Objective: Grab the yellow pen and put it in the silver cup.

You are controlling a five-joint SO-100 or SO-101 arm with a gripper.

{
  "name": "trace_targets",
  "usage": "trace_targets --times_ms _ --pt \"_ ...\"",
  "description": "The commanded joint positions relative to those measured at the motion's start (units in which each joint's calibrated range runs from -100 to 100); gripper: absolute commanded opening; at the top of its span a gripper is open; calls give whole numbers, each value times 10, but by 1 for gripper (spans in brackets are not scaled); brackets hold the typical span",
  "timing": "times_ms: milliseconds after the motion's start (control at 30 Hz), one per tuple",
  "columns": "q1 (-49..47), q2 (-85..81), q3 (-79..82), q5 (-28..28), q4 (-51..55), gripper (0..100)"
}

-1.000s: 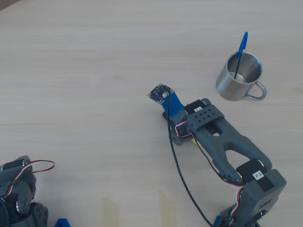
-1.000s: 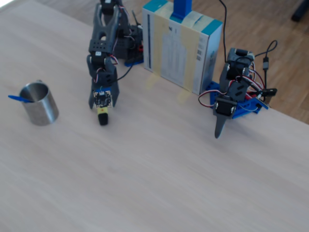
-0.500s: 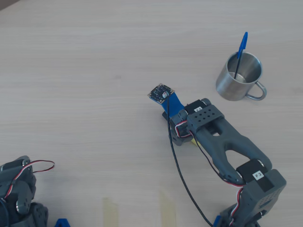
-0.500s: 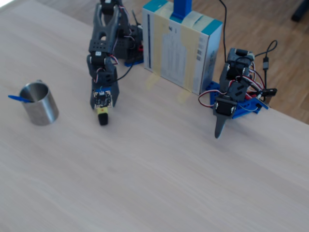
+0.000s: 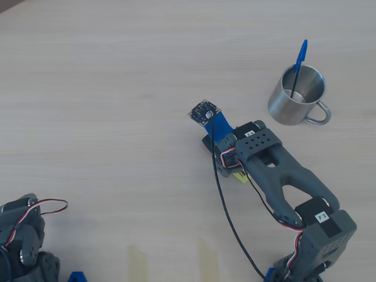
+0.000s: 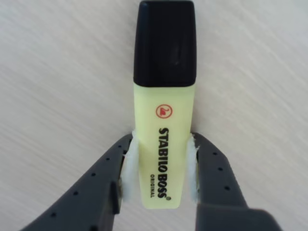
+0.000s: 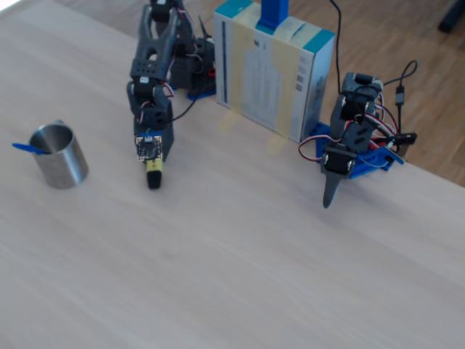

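Dark grey arm [image 5: 276, 176], blue wrist bracket, black cable, possibly white-padded pincer [image 6: 160, 185]

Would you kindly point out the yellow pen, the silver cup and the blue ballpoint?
yellow pen [image 6: 163, 144], wrist view, barrel lettering.
silver cup [image 5: 282, 108], overhead view, outer wall.
blue ballpoint [image 5: 302, 54], overhead view, upper end.

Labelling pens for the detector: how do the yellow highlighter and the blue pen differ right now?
The yellow highlighter is short and chunky with a black cap; the blue pen is thin and blue only at its upper end, dark below. The highlighter sits between the padded fingers of the gripper, close above or on the table; the blue pen stands tilted inside the silver cup, leaning on its rim. Both are writing tools.
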Motion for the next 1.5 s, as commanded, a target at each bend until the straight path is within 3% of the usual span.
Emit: trace_targets --times_ms 0,567,667,1467 --pt "1 -4 -9 -1 0 13" --pt "0 -6 -9 0 4 13" --pt "0 -8 -9 1 4 9" --pt "0 -125 71 -3 -2 7"
